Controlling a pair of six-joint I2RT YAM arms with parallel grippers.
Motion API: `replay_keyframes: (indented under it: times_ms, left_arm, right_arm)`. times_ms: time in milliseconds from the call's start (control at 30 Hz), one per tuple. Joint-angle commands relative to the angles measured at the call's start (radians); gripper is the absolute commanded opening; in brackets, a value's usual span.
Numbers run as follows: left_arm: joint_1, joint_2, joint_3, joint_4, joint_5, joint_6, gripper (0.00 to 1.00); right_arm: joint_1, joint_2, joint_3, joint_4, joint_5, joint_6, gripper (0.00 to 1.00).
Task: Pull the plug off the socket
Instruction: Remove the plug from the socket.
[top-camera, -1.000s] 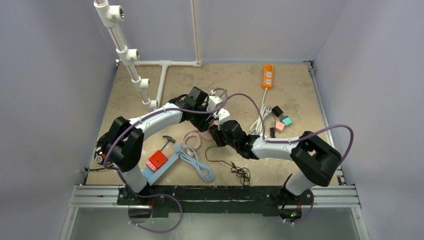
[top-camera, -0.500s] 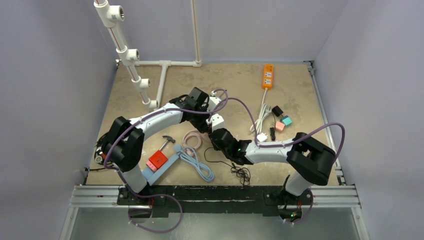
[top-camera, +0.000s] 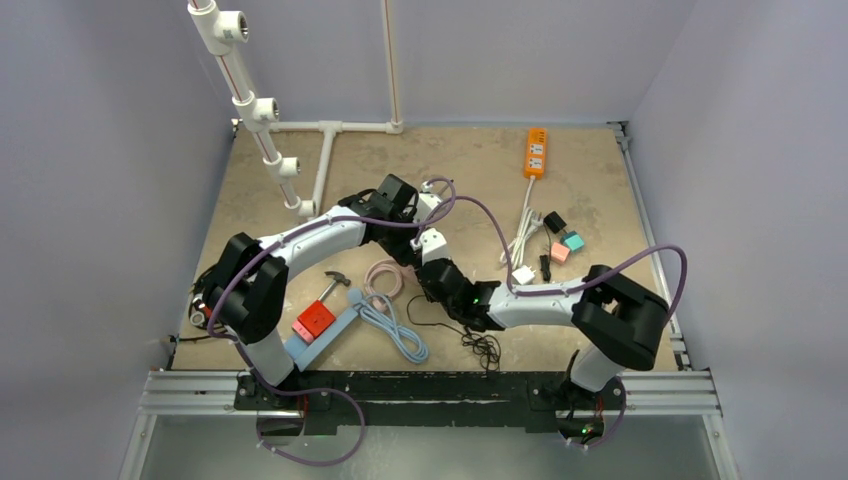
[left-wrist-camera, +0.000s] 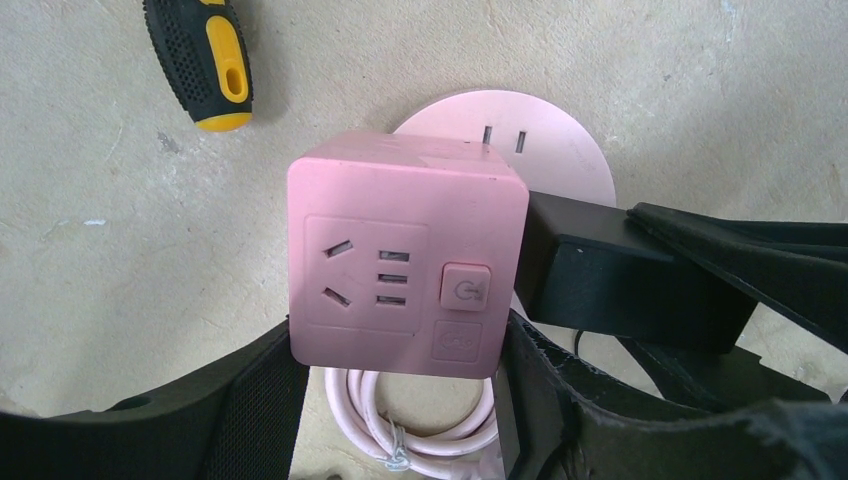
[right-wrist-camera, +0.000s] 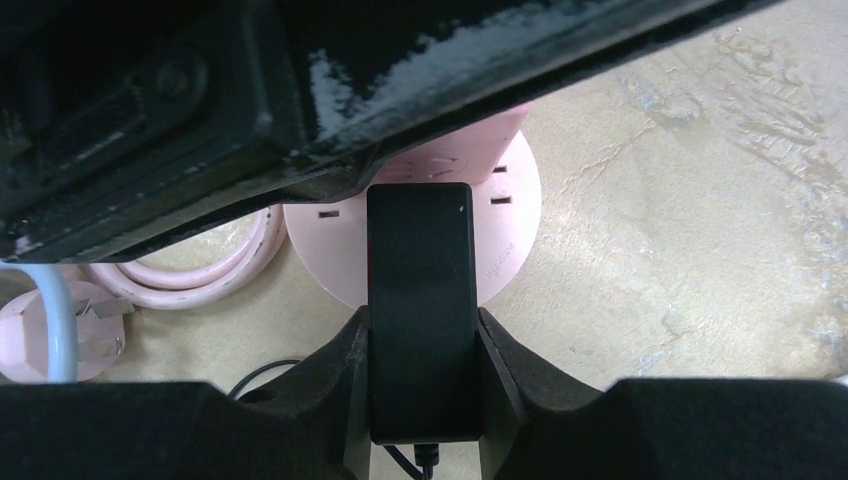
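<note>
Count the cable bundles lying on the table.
4: pink coil at centre, blue coil near the front, thin black cord beside it, white cord below the orange power strip. Others may be hidden.

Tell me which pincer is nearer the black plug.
Right. The right pincer is clamped on the black plug from both sides. The left pincer grips the pink cube socket, with the plug against that cube's side.

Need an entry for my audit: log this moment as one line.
left gripper: grips pink socket cube | right gripper: grips black plug | plug: against cube's side
</note>
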Motion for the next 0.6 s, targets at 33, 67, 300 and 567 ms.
replay_keyframes:
  times_ms: [33,67,300,567]
  left_arm:
    - [0.022,0.052,-0.013,-0.026,-0.130,-0.022,0.00]
    - [0.022,0.053,-0.013,-0.027,-0.130,-0.021,0.00]
    - [0.022,0.056,-0.012,-0.026,-0.131,-0.024,0.00]
    - [0.022,0.059,-0.011,-0.025,-0.144,-0.027,0.00]
  right_arm:
    - [-0.059,-0.106,-0.036,0.125,-0.149,0.033,0.00]
    - [-0.088,-0.121,-0.053,0.142,-0.197,0.036,0.00]
    - [-0.193,-0.175,-0.105,0.193,-0.354,0.049,0.00]
    - [-0.183,-0.165,-0.097,0.200,-0.332,0.032,0.00]
